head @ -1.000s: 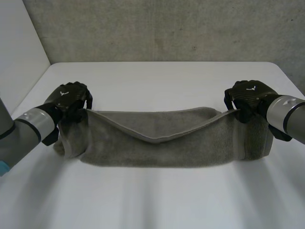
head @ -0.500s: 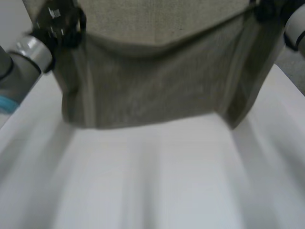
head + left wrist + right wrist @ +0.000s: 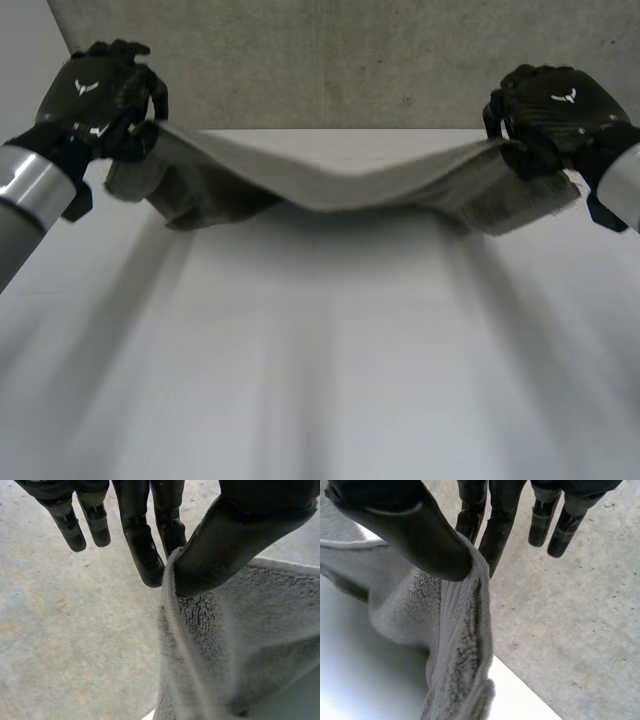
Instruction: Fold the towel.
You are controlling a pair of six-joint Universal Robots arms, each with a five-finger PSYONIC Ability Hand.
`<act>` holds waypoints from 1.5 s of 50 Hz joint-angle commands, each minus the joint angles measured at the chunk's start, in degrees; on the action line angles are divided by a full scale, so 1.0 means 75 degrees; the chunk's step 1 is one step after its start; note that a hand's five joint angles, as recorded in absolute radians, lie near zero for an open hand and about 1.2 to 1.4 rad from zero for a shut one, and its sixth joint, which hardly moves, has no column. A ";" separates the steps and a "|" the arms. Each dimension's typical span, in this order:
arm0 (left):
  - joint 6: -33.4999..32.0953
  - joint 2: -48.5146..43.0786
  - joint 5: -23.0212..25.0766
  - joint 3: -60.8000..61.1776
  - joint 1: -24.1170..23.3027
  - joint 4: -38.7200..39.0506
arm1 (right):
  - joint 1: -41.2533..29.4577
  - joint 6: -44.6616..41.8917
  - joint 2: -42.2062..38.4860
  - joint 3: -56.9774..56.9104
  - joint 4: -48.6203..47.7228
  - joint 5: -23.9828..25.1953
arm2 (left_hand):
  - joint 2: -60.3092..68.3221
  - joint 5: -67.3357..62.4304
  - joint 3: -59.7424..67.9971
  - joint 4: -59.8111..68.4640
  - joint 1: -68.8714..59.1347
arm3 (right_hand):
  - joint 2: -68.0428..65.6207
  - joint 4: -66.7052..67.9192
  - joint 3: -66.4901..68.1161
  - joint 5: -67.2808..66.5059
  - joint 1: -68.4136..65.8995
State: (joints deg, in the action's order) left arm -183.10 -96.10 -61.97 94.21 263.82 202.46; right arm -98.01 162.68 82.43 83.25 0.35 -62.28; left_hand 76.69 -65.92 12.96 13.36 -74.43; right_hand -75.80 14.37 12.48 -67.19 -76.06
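Holds the grey towel up in the air with both hands, over the far edge of the white table and in front of a rough grey wall. Stretches it from side to side, with the middle sagging and both ends higher.

Grips the end near the table's far left corner with the left hand and the end near the far right corner with the right hand. Has the two hands well apart and at about the same height.

In the left wrist view, pinches the upper edge of the towel in the left hand: thumb pressed on the terry cloth against the nearest fingers, the other fingers straight and apart from the cloth.

In the right wrist view, does the same with the right hand: thumb closed on the towel edge against the nearest fingers, the other fingers straight and free. Lets the cloth hang down from this pinch in several layers, above the table.

Cannot tell whether the lowest folds touch the table.
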 commanded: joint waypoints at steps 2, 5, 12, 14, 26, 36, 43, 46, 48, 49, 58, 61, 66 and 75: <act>0.0039 0.1619 0.0482 0.1604 0.0355 -0.0345 | 0.0340 0.0048 0.1522 0.1261 0.0199 0.0511 | 0.0441 -0.0543 -0.0395 -0.0448 -0.0743 | -0.0560 -0.0582 -0.0331 -0.0375 -0.0525; 0.0016 0.1890 0.0493 0.1863 0.0413 -0.0662 | 0.0598 0.0024 0.1875 0.1473 0.0480 0.0593 | 0.0441 -0.0543 -0.0395 -0.0448 -0.0743 | -0.0560 -0.0582 -0.0331 -0.0375 -0.0525; -0.0019 0.1868 0.0505 0.2052 0.0507 -0.1038 | 0.0951 -0.0023 0.1923 0.1591 0.0727 0.0629 | 0.0441 -0.0543 -0.0395 -0.0448 -0.0743 | -0.0560 -0.0582 -0.0331 -0.0375 -0.0525; -0.0031 0.1820 0.0505 0.2063 0.0507 -0.1038 | 0.1044 -0.0046 0.1842 0.1579 0.0774 0.0629 | 0.0441 -0.0543 -0.0395 -0.0448 -0.0743 | -0.0560 -0.0582 -0.0331 -0.0375 -0.0525; -0.0312 0.0031 0.0505 0.1409 0.0391 -0.1038 | 0.0939 -0.0995 0.0341 0.1392 0.1067 0.0441 | 0.0441 -0.0543 -0.0395 -0.0448 -0.0743 | -0.0560 -0.0582 -0.0331 -0.0375 -0.0525; -0.0617 -0.1777 0.0470 0.0130 0.0250 -0.1050 | 0.0846 -0.1183 -0.1298 0.0444 0.1044 0.0090 | 0.0441 -0.0543 -0.0395 -0.0448 -0.0743 | -0.0560 -0.0582 -0.0331 -0.0375 -0.0525; -0.0594 -0.2959 0.0388 -0.1098 0.0179 -0.1073 | 0.0506 -0.1194 -0.2130 -0.0224 0.1009 -0.0179 | 0.0441 -0.0543 -0.0395 -0.0448 -0.0743 | -0.0560 -0.0582 -0.0331 -0.0375 -0.0525; -0.0606 -0.3125 0.0388 -0.1276 0.0168 -0.1073 | 0.0424 -0.1194 -0.2470 -0.0494 0.0985 -0.0308 | 0.0441 -0.0543 -0.0395 -0.0448 -0.0743 | -0.0560 -0.0582 -0.0331 -0.0375 -0.0525; -0.0606 -0.3416 0.0388 -0.1568 0.0156 -0.1050 | 0.0365 -0.1194 -0.2624 -0.0624 0.0973 -0.0356 | 0.0441 -0.0543 -0.0395 -0.0448 -0.0743 | -0.0560 -0.0582 -0.0331 -0.0375 -0.0525; -0.0606 -0.3418 0.0388 -0.1569 0.0156 -0.1050 | 0.0307 -0.1171 -0.2751 -0.0740 0.0892 -0.0402 | 0.0441 -0.0543 -0.0395 -0.0448 -0.0743 | -0.0560 -0.0582 -0.0331 -0.0375 -0.0525; -0.0652 -0.4027 0.0388 -0.2261 0.0109 -0.0980 | 0.0154 -0.1136 -0.3197 -0.1022 -0.0314 -0.0718 | 0.0441 -0.0543 -0.0395 -0.0448 -0.0743 | -0.0560 -0.0582 -0.0331 -0.0375 -0.0525; -0.0792 -0.4167 0.0388 -0.2424 0.0097 -0.0980 | 0.0142 -0.1148 -0.3304 -0.1093 -0.0409 -0.0778 | 0.0441 -0.0543 -0.0395 -0.0448 -0.0743 | -0.0560 -0.0582 -0.0331 -0.0375 -0.0525; -0.1086 -0.4426 0.0365 -0.2624 0.0050 -0.0980 | 0.0107 -0.1148 -0.3724 -0.1408 -0.0433 -0.0813 | 0.0441 -0.0543 -0.0395 -0.0448 -0.0743 | -0.0560 -0.0582 -0.0331 -0.0375 -0.0525; -0.1636 -0.4788 0.0365 -0.2682 -0.0055 -0.0968 | 0.0025 -0.1183 -0.4182 -0.1667 -0.0480 -0.0871 | 0.0441 -0.0543 -0.0395 -0.0448 -0.0743 | -0.0560 -0.0582 -0.0331 -0.0375 -0.0525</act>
State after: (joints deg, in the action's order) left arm -192.97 -130.58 -59.23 74.16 263.75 195.13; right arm -97.53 153.98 53.05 71.79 -3.25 -68.65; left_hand 76.78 -65.92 12.96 13.36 -74.43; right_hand -75.86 14.37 12.48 -67.19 -76.06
